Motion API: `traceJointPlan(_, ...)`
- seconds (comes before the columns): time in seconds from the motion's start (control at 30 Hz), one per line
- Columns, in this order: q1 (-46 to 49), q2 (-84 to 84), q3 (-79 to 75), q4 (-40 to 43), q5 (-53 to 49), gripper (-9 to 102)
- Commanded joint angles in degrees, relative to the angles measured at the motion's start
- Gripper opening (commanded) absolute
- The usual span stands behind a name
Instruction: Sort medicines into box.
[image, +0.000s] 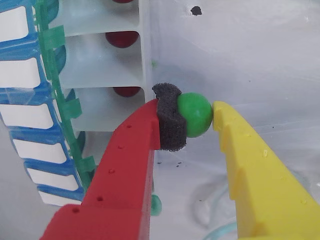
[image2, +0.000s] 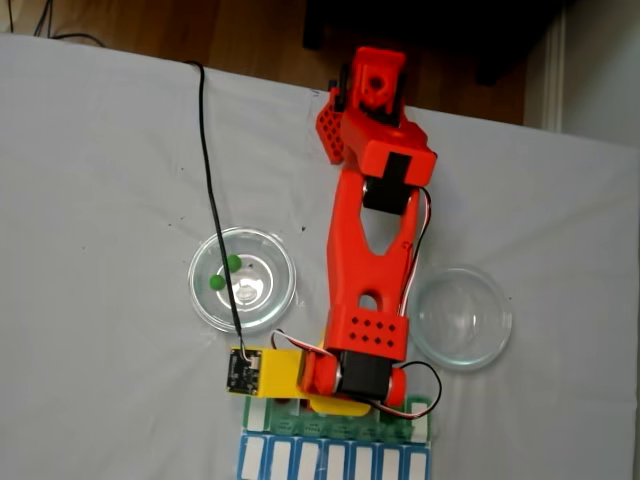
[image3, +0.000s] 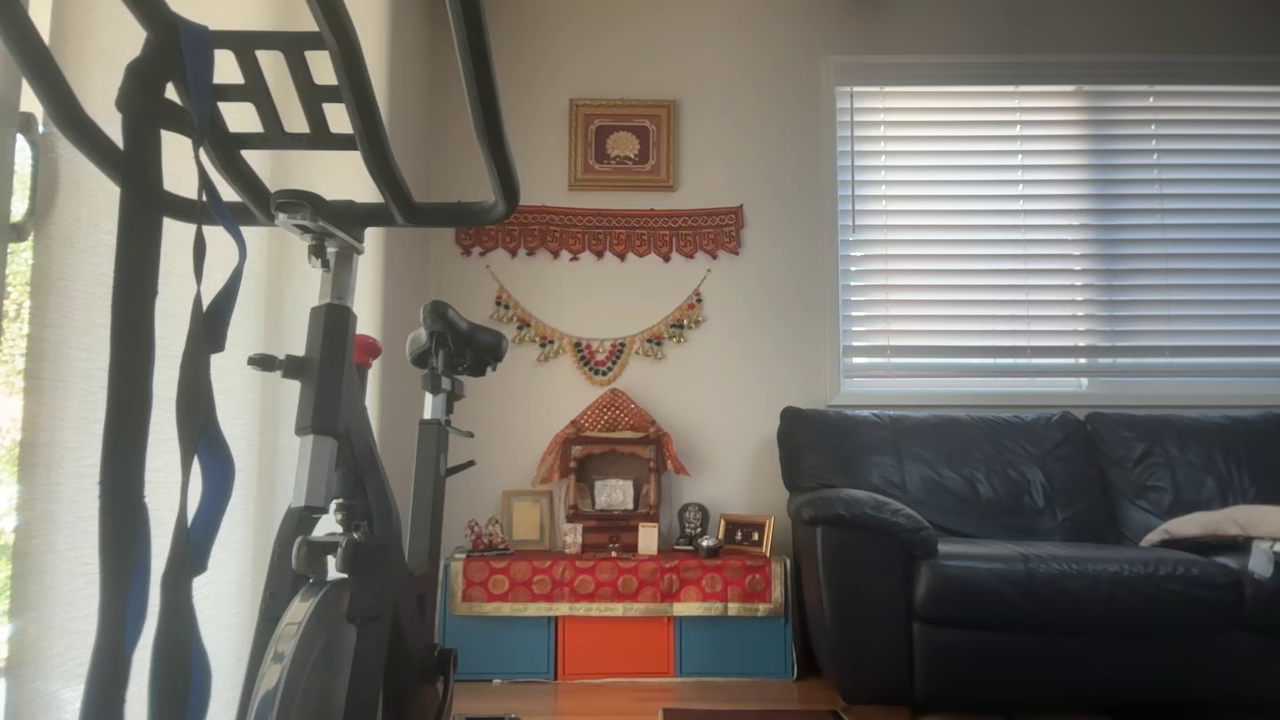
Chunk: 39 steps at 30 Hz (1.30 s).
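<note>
- A white-covered table (image2: 100, 200) is seen in the fixed view, running out of frame at left, right and bottom, with wooden floor beyond its far edge.
- The red arm (image2: 365, 260) is stretched down the middle of that view, and its gripper end is buried under the motors and the yellow camera block (image2: 262, 372), so nothing of the fingers can be read there.
- The box (image: 107, 70) is caught in the wrist view: white compartments stacked up the frame, green lids (image: 59, 85) flung open at the left, the top compartment cut off by the frame edge.
- A blue-lidded row (image2: 335, 460) is lined up just below the green one in the fixed view, clipped by the bottom edge.
- Two clear glass dishes are flanking the arm: the left dish (image2: 205, 300) holding two green balls (image2: 226, 272), the right dish (image2: 500, 335) well apart from it.
- The gripper (image: 188, 116) is clamped narrowly on a green ball (image: 196, 115), pinched between a dark foam pad (image: 170, 117) on the red finger and the yellow fingertip, just right of the box's wall.
- Three dark red balls (image: 122, 39) are glimpsed in the compartments, each half hidden by a divider.
- In the other view, a living room is shown: an exercise bike (image3: 330, 450), a dark sofa (image3: 1030, 540).
</note>
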<state>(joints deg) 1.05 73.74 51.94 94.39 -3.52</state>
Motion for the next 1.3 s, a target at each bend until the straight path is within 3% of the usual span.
traceJointPlan(0.0,-1.93,1.49,-6.15,-0.44,0.62,1)
traceJointPlan(0.87,-2.46,-10.9,-27.69,4.13,3.69,1)
traceJointPlan(1.1,-2.11,-21.71,-48.43,14.59,4.13,1)
traceJointPlan(1.27,-1.93,-26.1,-54.05,14.94,4.83,1)
